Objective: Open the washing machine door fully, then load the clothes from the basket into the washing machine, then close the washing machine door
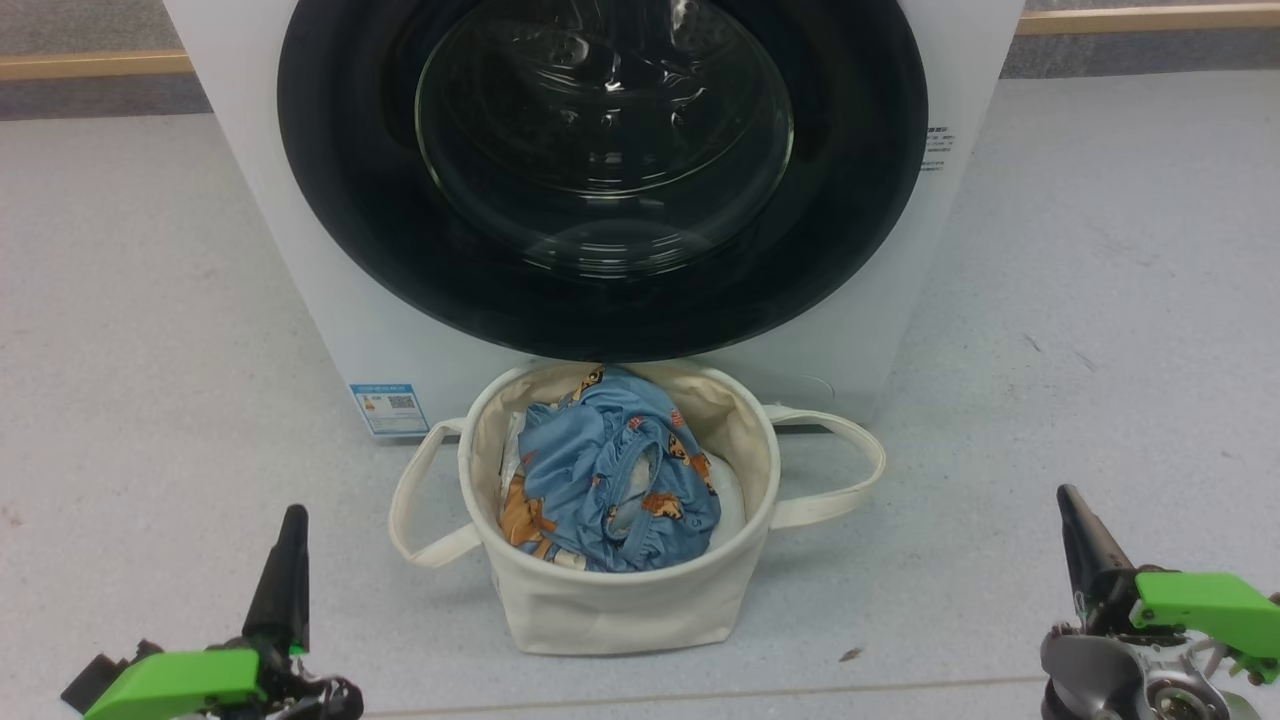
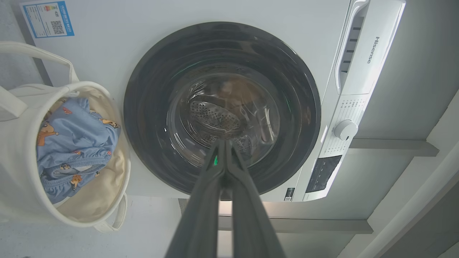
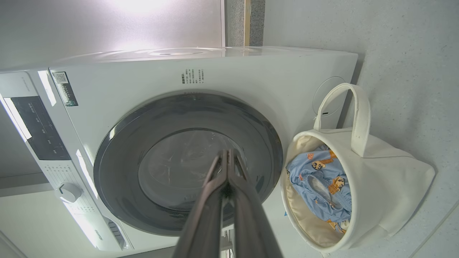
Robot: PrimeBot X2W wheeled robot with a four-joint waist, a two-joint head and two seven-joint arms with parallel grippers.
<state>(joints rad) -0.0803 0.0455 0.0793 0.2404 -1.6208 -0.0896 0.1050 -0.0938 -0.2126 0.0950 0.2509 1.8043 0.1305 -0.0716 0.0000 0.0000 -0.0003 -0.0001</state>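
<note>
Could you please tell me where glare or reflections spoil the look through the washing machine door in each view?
Head view: curved bright reflections streak the door glass. Left wrist view: the glass is clearer, and the perforated drum shows through. Right wrist view: the glass looks milky, and glare washes out the wall behind the machine.

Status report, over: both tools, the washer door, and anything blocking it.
Shut and empty: left tool, right tool. The washing machine door closed. The clothes in the basket, which stands close before the door.
</note>
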